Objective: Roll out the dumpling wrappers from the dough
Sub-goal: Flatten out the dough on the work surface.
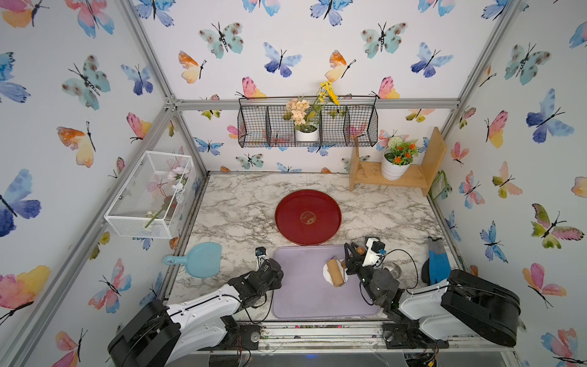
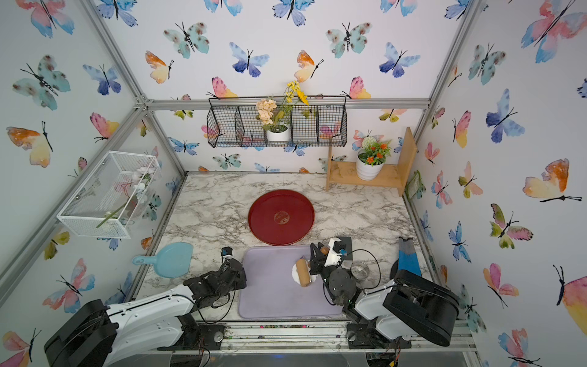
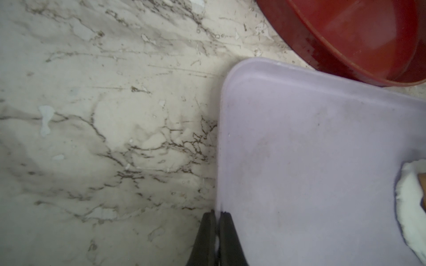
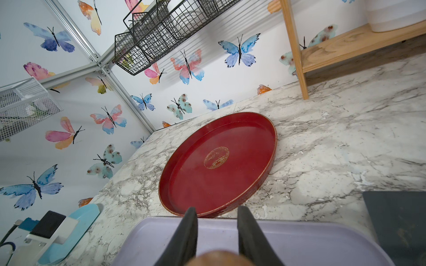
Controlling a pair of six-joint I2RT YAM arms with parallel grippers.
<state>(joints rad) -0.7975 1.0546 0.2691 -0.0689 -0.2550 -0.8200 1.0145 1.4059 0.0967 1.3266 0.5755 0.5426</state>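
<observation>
Dumpling wrapper [image 1: 325, 269] under roller [image 1: 336, 272] in lilac tray's [image 1: 301, 286] right half; right hand [image 4: 216, 211] grasping roller, left hand [image 3: 217, 213] clenched on rim.

- A robot test cell dressed as a home kitchen.
- Silver aluminium frame bars [image 1: 413, 104] hold butterfly-printed wall panels [image 1: 301, 47].
- Marble-patterned tabletop [image 1: 241, 209]; black wire wall basket [image 1: 254, 127] at twelve o'clock.

Wooden roller [image 1: 335, 273] atop white dough [image 1: 325, 271]

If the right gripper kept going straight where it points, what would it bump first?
The right gripper, clamped on the wooden roller, would probably pass over the red tray and hit the back wall; depth unclear.
</observation>
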